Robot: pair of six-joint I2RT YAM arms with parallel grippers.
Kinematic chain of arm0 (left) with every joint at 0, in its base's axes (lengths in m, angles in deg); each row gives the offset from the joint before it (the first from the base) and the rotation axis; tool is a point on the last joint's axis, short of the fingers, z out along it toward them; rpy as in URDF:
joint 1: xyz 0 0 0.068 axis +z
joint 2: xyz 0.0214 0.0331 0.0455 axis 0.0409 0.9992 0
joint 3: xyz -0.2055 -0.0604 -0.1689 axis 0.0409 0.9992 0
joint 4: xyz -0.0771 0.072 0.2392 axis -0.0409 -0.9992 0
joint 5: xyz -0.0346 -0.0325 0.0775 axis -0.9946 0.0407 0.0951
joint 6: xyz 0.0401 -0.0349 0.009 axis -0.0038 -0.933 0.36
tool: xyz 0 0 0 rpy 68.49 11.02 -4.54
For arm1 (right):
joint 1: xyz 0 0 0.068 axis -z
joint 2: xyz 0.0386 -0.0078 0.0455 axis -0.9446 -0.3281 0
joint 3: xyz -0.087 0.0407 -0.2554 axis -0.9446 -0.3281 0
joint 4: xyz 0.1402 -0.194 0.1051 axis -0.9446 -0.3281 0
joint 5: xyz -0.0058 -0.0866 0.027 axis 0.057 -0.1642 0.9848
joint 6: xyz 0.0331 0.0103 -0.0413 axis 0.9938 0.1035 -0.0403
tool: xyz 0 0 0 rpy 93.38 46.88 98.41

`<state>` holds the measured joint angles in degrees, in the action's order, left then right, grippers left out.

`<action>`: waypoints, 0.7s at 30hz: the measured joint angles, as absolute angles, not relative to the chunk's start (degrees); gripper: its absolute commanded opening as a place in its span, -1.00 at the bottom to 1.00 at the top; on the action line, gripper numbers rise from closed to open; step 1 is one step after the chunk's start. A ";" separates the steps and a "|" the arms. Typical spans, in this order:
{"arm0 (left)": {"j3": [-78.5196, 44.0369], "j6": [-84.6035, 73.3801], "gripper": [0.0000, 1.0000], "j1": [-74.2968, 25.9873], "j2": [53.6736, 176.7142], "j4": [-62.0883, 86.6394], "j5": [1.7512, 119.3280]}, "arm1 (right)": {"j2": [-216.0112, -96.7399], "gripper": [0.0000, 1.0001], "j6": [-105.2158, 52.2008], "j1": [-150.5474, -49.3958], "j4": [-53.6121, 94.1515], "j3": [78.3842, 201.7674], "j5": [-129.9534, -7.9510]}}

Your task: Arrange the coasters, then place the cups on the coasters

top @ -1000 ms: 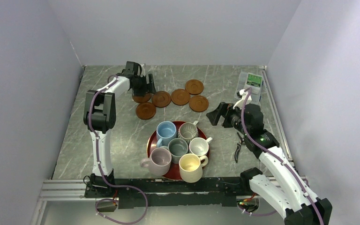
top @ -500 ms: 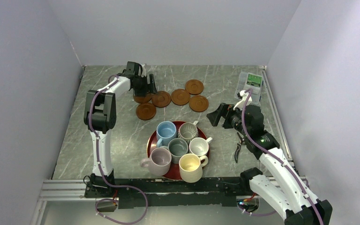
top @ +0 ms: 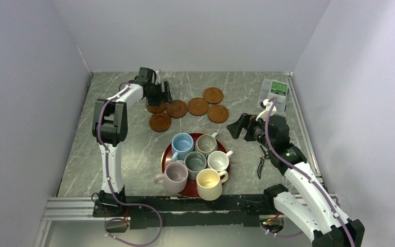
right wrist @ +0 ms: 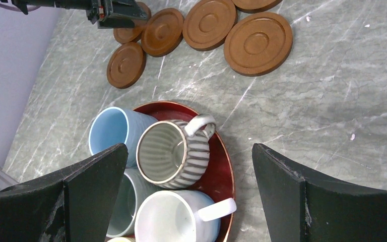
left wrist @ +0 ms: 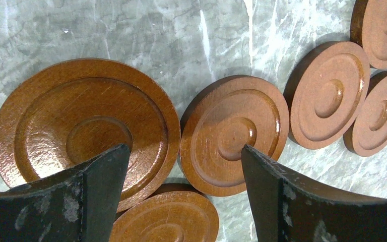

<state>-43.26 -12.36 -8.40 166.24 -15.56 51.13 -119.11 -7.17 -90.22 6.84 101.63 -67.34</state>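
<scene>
Marble table (top: 133, 154): outstretched left end effector (left wrist: 181, 154) hovers open above coasters (left wrist: 234, 133).

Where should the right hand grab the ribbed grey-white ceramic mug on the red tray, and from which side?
Probably from above, on the wall beside its looped handle: one finger of the right hand inside the open mouth of the ribbed grey-white ceramic mug, one outside. That side faces bare glossy red round tray; the light blue mug and white mug crowd the other sides.

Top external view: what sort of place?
Probably a lab test cell: plain walls box in a marble-pattern table, the left arm and right arm are bolted to a metal rail at its near edge, and mugs sit on a red tray.
</scene>
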 measured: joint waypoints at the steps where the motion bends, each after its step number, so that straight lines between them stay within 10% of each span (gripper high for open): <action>1: -43.59 -12.36 0.75 -8.46 166.24 -16.18 51.11 | -119.11 0.99 -7.17 -90.22 6.84 101.63 -67.34; 21: -46.41 -10.65 0.80 -8.86 154.79 -23.39 54.85 | -122.49 0.88 -10.34 -90.35 3.39 103.62 -67.58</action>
